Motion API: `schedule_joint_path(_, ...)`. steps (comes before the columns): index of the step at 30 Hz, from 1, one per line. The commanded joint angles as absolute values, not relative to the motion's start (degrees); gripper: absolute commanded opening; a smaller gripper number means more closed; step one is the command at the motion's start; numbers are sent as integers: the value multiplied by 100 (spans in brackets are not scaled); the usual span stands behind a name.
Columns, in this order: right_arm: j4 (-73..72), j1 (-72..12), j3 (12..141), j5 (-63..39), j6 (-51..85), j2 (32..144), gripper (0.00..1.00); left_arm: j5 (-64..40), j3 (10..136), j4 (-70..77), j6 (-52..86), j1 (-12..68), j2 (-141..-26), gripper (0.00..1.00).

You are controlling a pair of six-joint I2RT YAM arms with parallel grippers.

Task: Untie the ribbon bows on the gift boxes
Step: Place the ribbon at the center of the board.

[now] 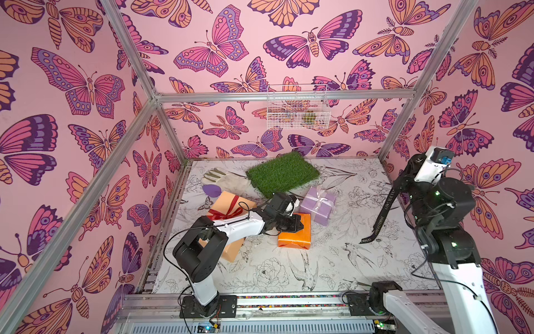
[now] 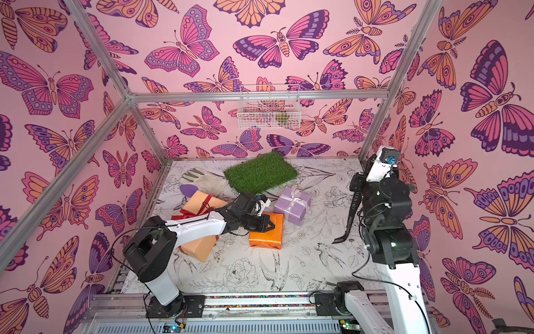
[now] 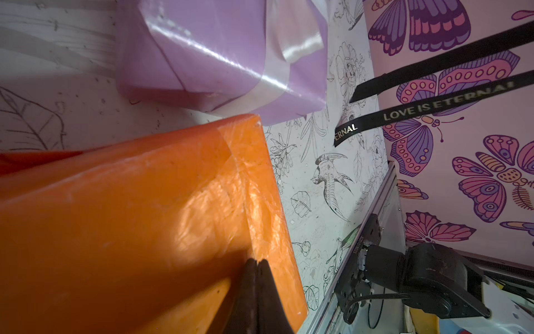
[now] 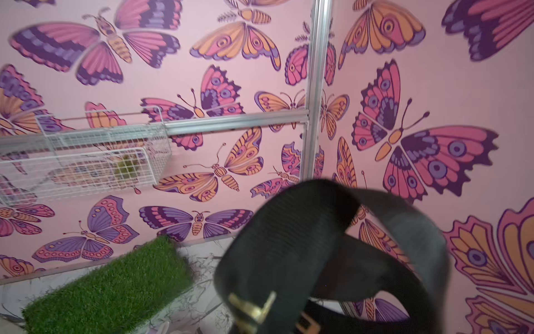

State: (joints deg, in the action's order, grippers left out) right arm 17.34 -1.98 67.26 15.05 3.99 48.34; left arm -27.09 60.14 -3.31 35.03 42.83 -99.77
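- Nearest, the orange gift box (image 1: pixel 294 238) lies on the floral counter (image 1: pixel 289 271). The left gripper (image 3: pixel 257 284) has its jaws pressed together, with the tips at the box's top face.
- Right of the orange box and well apart from it, the right gripper (image 1: pixel 398 180) is raised above the counter. It pinches the black "LOVE IS ETERNAL" ribbon (image 1: pixel 383 215), whose two tails hang free, the lower end close to the counter.
- Left of the orange box, the peach gift box (image 1: pixel 228 202) lies under the left arm, its red ribbon bow (image 1: pixel 226 213) tied.
- Just behind the orange box stands the lilac gift box (image 1: pixel 318 209), its pale ribbon bow (image 1: pixel 319 196) tied on top.
- Farther behind the orange box lie a green turf mat (image 1: pixel 283 173) and a work glove (image 1: pixel 228 179).
- Farthest, a white wire basket (image 1: pixel 297 111) hangs on the back wall.
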Motion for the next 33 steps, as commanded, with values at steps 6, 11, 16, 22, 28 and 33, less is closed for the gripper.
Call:
schedule_joint_path(6, 1979, 272, 5663, 590, 1595, 5663, 0, -2359, 6088, -1220, 3566, 4166, -9485, 36)
schedule_joint_path(11, 2485, 273, 5353, 278, 2215, 6404, 4, -2130, 6121, -1352, 3619, 4133, -8948, 39)
schedule_joint_path(16, 2936, 280, 5296, 111, 2369, 7273, 18, -1821, 5913, -1371, 3670, 4122, -8523, 39)
schedule_joint_path(22, 3915, 293, 5813, -162, 2346, 7936, 100, -1484, 5658, -1371, 3716, 4061, -8232, 43)
schedule_joint_path(28, 4262, 139, 5579, -887, 2224, 7442, 100, -1362, 5499, -1281, 3821, 3830, -8048, 48)
schedule_joint_path(33, 4028, -838, 4751, -1870, 2422, 6359, 98, -1481, 5253, -1160, 3844, 3330, -7804, 50)
